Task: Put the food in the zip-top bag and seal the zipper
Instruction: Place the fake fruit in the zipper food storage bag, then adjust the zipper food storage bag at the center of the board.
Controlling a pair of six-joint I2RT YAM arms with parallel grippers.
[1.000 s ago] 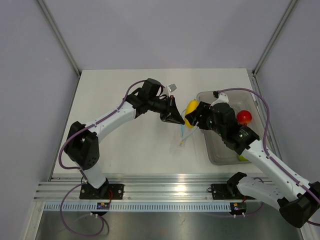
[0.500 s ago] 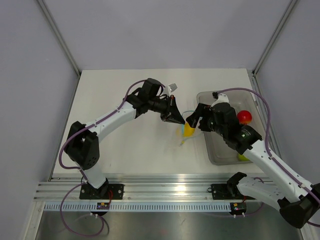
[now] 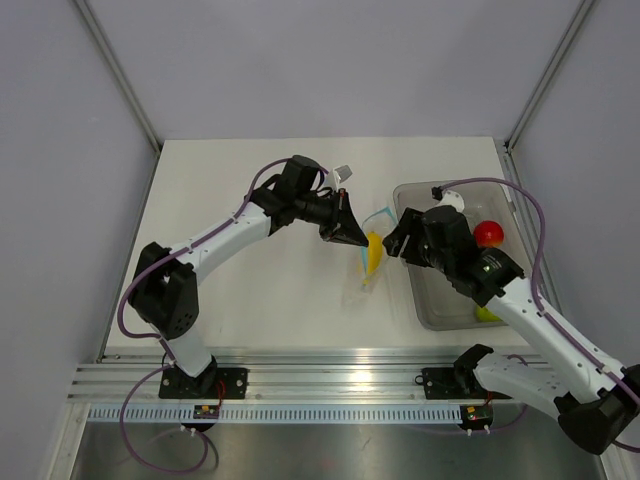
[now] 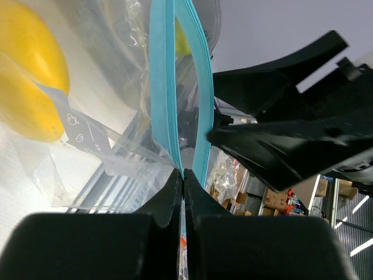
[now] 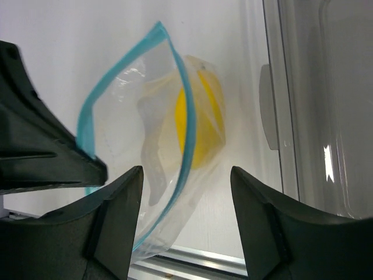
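Observation:
The clear zip-top bag hangs from my left gripper, which is shut on its blue zipper strip. The bag's mouth stands open. The yellow fruit lies inside the bag; it also shows in the left wrist view and the right wrist view. My right gripper is open and empty, just right of the bag's mouth. The red fruit and the yellow-green fruit sit in the grey bin.
The grey translucent bin stands at the right of the table, under my right arm; its wall shows in the right wrist view. A small white piece is part of the left gripper's wrist. Metal rail runs along the near edge.
The yellow fruit left my right gripper and dropped into the bag. My right gripper opened and drew back slightly to the right. The left gripper stayed holding the bag.

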